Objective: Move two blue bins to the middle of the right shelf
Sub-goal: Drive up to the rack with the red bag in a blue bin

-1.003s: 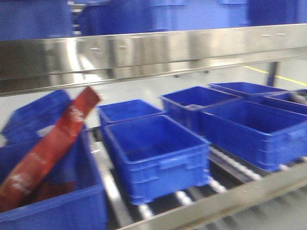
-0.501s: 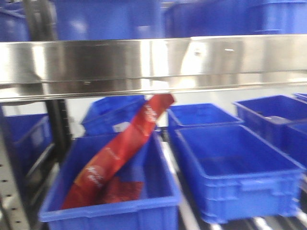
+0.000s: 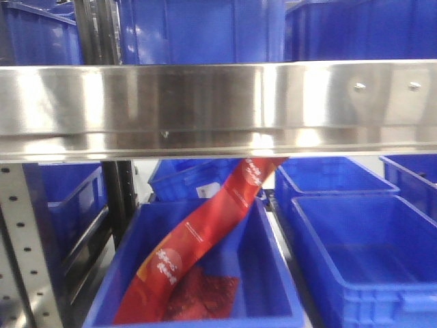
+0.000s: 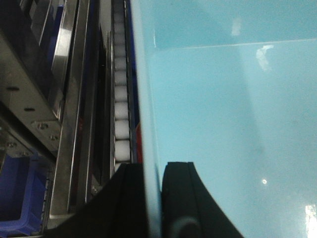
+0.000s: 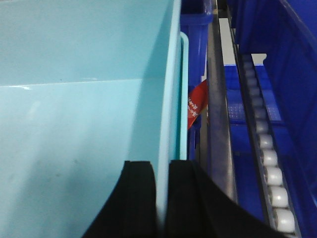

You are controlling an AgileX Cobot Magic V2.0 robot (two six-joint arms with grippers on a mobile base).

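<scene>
both grippers, left (image 4: 152, 198) and right (image 5: 162, 198), are clamped on opposite walls of a pale bin (image 5: 84, 124), carried beside the roller rails. shelf lip (image 3: 218, 109) sits dead ahead, so nothing looks placed yet and i can't tell if it's two bins nested.

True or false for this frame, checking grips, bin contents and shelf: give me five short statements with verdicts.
1. The left gripper pinches a wall of the pale blue bin. True.
2. The right gripper hangs open, holding nothing. False: its fingers clamp a pale blue wall.
3. A red package leans in a dark blue bin. True.
4. The bin right of it holds a red package too. False: it looks empty.
5. The steel shelf lip is painted black. False: shiny bare metal.
</scene>
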